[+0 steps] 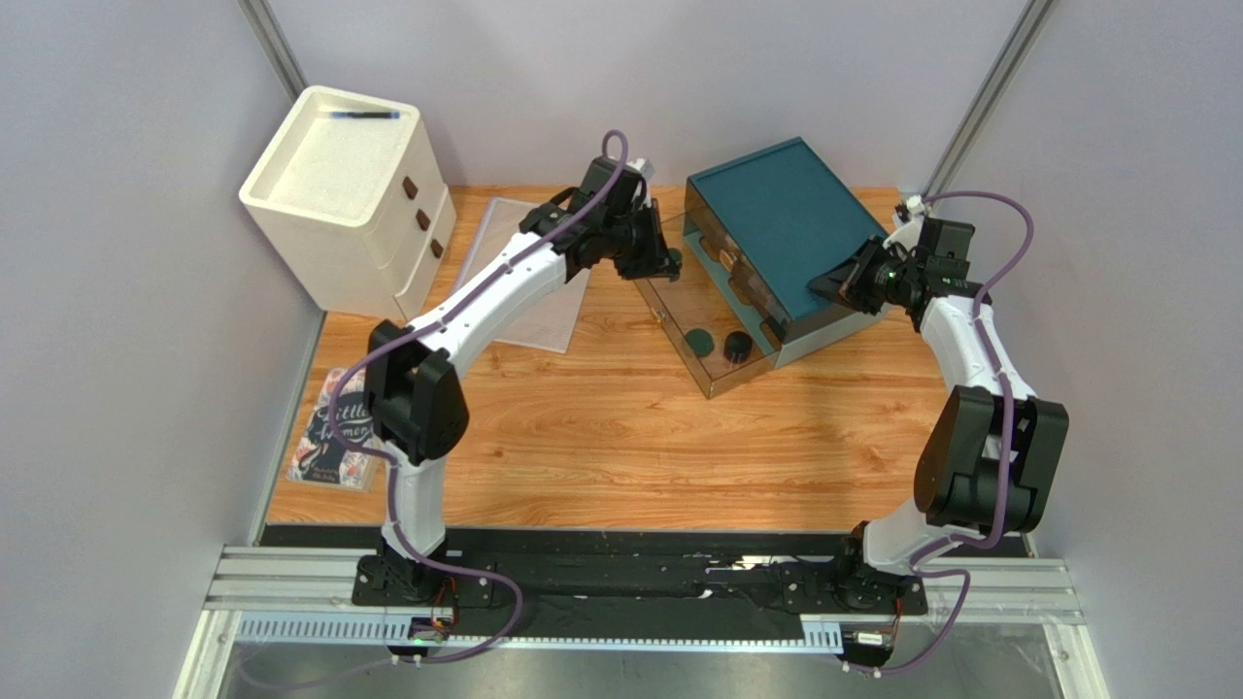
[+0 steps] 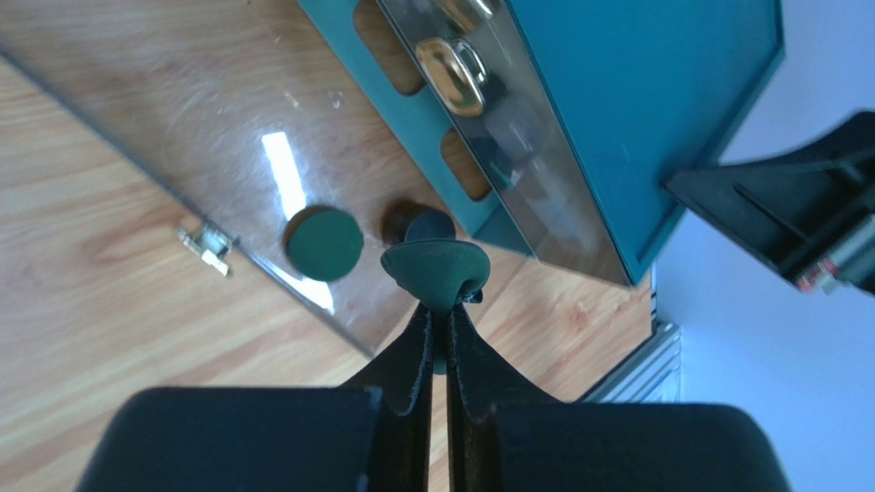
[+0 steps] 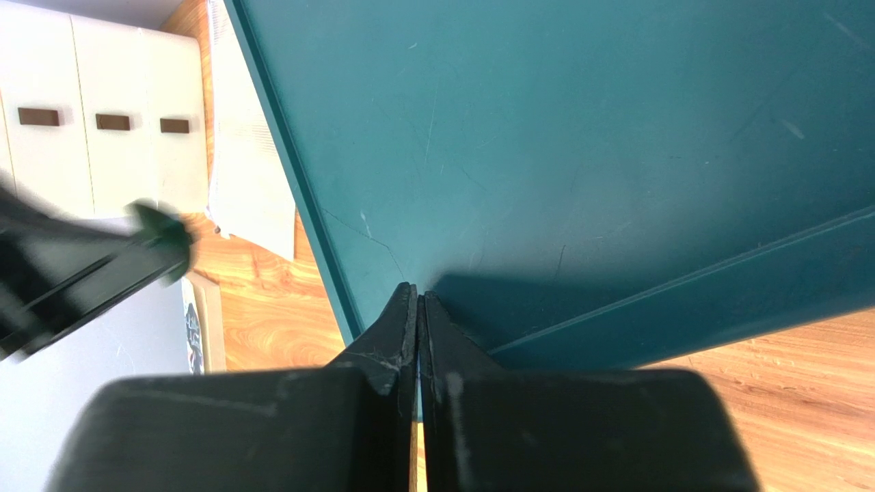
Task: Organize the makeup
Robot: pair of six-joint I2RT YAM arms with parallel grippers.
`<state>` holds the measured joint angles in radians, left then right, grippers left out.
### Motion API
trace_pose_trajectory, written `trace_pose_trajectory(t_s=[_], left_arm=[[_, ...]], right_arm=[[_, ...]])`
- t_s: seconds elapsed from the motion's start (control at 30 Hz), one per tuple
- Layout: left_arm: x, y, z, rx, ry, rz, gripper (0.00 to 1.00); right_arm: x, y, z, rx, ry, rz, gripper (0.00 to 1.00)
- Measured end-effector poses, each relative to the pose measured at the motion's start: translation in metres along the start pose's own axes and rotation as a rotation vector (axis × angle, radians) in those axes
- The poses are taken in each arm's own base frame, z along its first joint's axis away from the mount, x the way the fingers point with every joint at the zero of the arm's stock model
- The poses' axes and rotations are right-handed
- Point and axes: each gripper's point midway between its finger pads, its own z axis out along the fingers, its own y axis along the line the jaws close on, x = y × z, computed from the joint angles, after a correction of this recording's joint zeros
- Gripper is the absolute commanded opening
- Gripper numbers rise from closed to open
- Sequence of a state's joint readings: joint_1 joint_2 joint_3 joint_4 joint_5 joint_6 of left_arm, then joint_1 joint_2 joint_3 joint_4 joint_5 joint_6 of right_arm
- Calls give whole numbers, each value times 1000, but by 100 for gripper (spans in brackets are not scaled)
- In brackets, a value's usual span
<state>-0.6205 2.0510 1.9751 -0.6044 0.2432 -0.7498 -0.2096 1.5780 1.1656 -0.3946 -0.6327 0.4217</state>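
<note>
"While the left gripper (image 2: pixel 444 313) hangs over the clear tray (image 2: pixel 154 113), what is in its pincer?"

"A dark green puff (image 2: pixel 436 269), pinched edge-on between fingertips drawn narrow."

"And inside the tray?"

"Two round pieces lie flat on its floor, close together but apart. One is a green disc (image 2: pixel 325 243). To its right is a black compact (image 1: pixel 738 347), which the held puff partly hides in the wrist view."

"Where does the tray sit?"

"It juts from the left side of the teal box (image 1: pixel 781 219), on the far right part of the table (image 1: pixel 613 452)."

"The right gripper (image 3: pixel 419 297)?"

"Its fingers are pressed together with nothing between them, tips right at the near right edge of the box's top."

"What else?"

"White drawers (image 1: pixel 350 182) stand far left. A clear pouch (image 1: pixel 543 313) lies under the left arm, and a book (image 1: pixel 333 430) sits at the near left edge."
</note>
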Motion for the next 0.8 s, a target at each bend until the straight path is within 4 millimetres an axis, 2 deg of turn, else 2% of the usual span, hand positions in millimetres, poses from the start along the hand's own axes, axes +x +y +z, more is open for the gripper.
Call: trace_pose_trajectory(t_s=[0.1,0.13,0.17,0.23,0.37,0.63,0.7,0.8], left_arm=[[7,8,37,0,47,-39,32],[12,14,47,-6,67,-50,55],[17,19,55,-15,84,-61,64],[26,27,66,-33,114,-78,74],[31,31,73,-45,128,-109,78],[16,17,67,-2,85,-90,80],[15,16,66,2,88,-86,99],[12,12,63,-13,116,-54,99]], right_arm=[[0,0,0,0,1,1,0],[0,0,0,0,1,0,0],[0,0,0,0,1,0,0],[0,0,0,0,1,0,0],[0,-1,0,1,3,2,0],[0,0,3,-1,7,0,0],[0,0,3,-1,7,0,0],[0,0,3,-1,7,0,0]])
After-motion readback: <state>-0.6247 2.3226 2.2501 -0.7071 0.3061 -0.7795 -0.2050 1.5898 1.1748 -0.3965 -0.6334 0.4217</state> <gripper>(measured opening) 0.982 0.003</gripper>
